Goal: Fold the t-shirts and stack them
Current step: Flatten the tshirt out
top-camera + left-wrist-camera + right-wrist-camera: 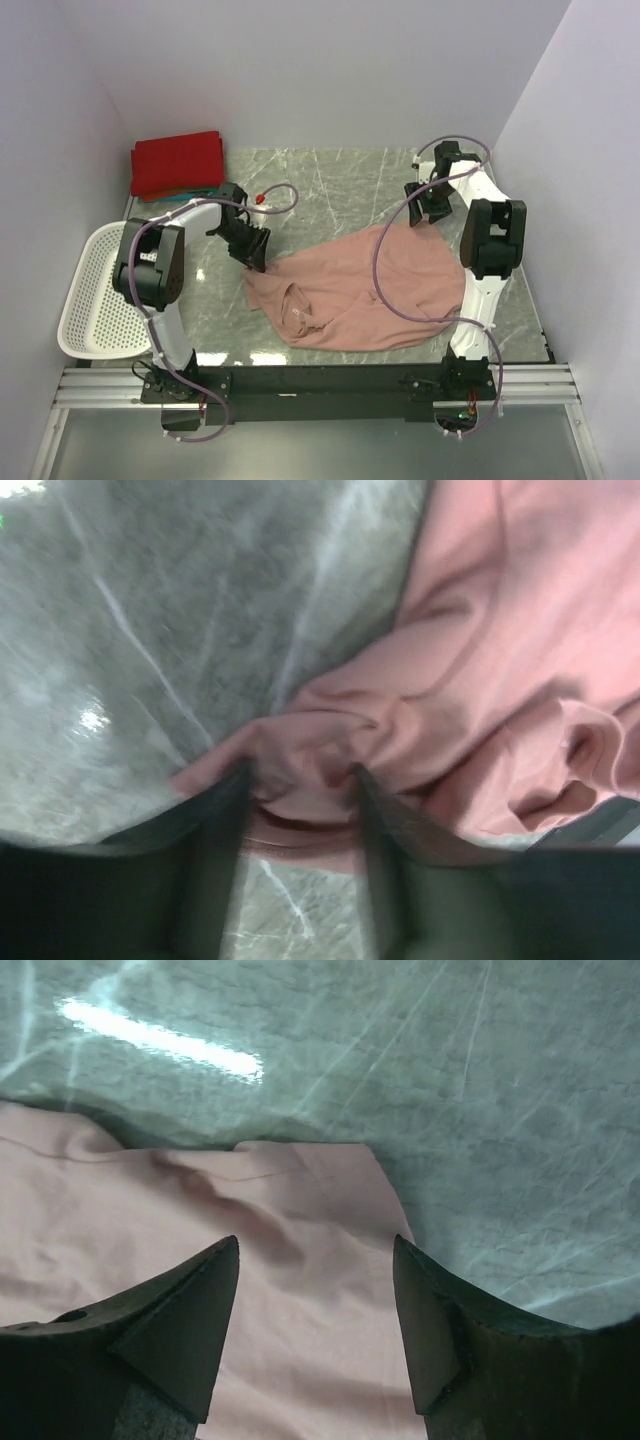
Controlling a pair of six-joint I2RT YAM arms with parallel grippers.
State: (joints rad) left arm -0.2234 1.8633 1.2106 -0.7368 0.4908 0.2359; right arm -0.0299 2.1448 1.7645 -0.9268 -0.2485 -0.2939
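Note:
The dusty-pink t-shirt [360,290] lies crumpled on the marble table, near the middle. My left gripper [252,250] is at its left edge. In the left wrist view the gripper [298,775] is open, its jaws apart on either side of a bunched fold of the pink shirt [480,660]; that view is blurred. My right gripper [425,205] hovers over the shirt's far right corner. In the right wrist view it [315,1245] is open and empty above the flat pink cloth [300,1310]. A folded red t-shirt [178,162] lies on a teal one [203,192] at the back left.
A white perforated basket [95,300] sits at the left edge of the table, beside the left arm. Grey walls close in the left, back and right sides. Purple cables loop from both arms over the table [330,190] and the shirt.

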